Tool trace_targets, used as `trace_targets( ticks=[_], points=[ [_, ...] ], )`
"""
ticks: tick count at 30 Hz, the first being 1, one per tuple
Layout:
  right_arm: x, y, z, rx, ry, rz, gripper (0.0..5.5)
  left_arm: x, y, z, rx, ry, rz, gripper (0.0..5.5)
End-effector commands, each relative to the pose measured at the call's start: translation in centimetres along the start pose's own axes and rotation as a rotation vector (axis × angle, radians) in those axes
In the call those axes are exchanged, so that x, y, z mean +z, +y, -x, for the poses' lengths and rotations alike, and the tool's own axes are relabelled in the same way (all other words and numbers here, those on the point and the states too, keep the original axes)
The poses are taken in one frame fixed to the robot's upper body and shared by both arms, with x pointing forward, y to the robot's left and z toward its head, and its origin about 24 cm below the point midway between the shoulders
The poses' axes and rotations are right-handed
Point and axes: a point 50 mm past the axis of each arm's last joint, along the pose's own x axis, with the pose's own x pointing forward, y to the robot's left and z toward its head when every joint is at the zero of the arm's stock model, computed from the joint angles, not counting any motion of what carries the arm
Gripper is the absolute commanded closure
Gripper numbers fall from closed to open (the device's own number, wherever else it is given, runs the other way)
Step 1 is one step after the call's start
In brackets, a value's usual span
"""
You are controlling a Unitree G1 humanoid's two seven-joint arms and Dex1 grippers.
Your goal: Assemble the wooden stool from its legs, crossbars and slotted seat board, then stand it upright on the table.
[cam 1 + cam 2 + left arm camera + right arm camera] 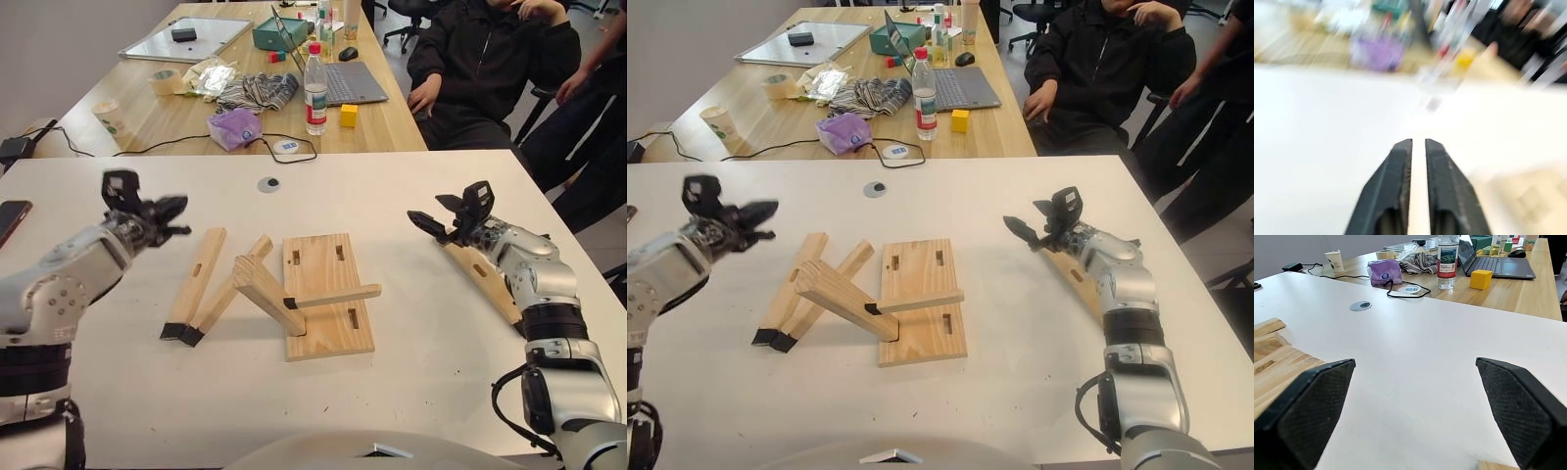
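- Pale-wood slotted seat board [328, 259] lies flat at mid-table, slots facing up, apparently so parts can be pressed in from above
- A joined leg [269, 294] and its crossbar [338, 296] stand up from the board; this sub-assembly looks seated in a slot rather than laid on it
- An outer leg [196, 279] and an inner leg [227, 291] lie just left of the board, dark feet toward the robot, handy for the left arm
- A fourth leg [487, 284] lies well apart on the right, partly under the right forearm
- The left gripper [174, 217] hovers beyond the outer leg, its fingers nearly together with only a thin gap, gripping nothing
- The right gripper [426, 211] hangs spread wide and empty over the white table [411, 382], near the fourth leg's far end, seemingly poised to take it
- Assembly looks at an early stage
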Motion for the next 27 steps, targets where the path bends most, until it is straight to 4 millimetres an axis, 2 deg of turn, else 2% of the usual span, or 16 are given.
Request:
trace_targets(
  ticks=[1,5,10,14,18,21,25,27],
  points=[
    [-0.3,0.1,0.6,-0.031,-0.012,-0.011,0.94,-1.9,-0.2,0.5,0.032,0.148,-0.101,4.4],
    [-0.9,0.5,0.7,-0.038,-0.008,-0.025,0.94,-3.7,-0.4,0.3,0.014,0.235,-0.1,3.85],
    [-0.7,0.5,0.7,-0.039,-0.007,-0.024,0.94,-5.4,-0.3,0.1,-0.006,0.274,-0.077,2.9],
    [-0.7,0.5,0.7,-0.037,-0.001,-0.022,0.94,-8.0,0.4,0.2,-0.004,0.353,-0.026,2.9],
    [-0.8,0.5,0.7,-0.035,0.002,-0.023,0.94,-9.2,0.9,0.6,-0.001,0.404,-0.028,2.9],
    [-0.8,0.5,0.7,-0.035,0.002,-0.022,0.94,-9.5,0.8,0.7,-0.016,0.42,-0.014,2.9],
    [-0.3,0.5,0.4,-0.027,-0.004,-0.018,0.94,-9.1,0.8,0.4,-0.031,0.385,0.023,3.49],
    [0.0,0.5,0.2,-0.021,-0.007,-0.017,0.94,-8.6,1.1,0.2,-0.025,0.338,0.054,3.51]
  ],
)
